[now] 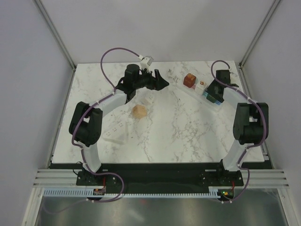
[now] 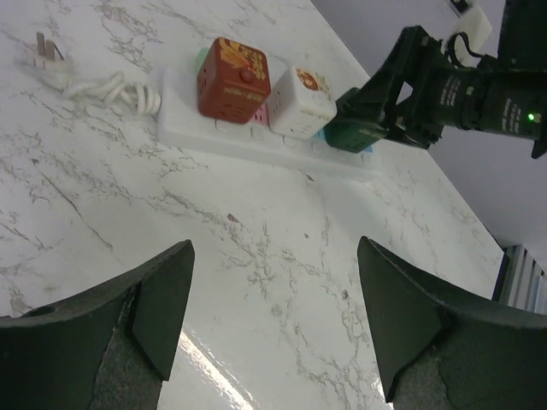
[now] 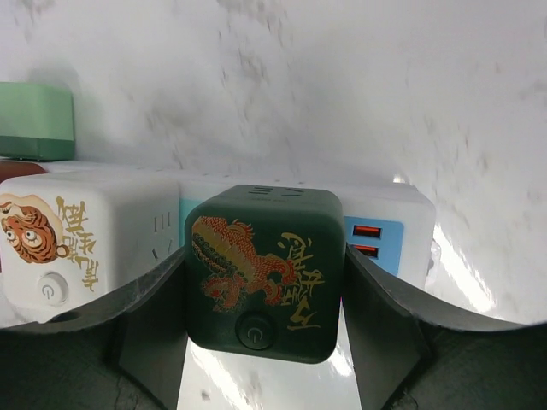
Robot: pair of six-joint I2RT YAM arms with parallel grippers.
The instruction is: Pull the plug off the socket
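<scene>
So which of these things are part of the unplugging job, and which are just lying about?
In the job:
white power strip
dark green plug
right hand, closed on that plug

Just lying about:
red plug and white plug, seated in the strip
coiled white cord
tan lump on the table
left hand, open, holding nothing

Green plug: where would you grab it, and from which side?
Grip the green plug by its two flat side faces, coming from its button face, as the right gripper does. Parallel sides suit two fingers; the white plug beside it leaves only a narrow gap.
</scene>
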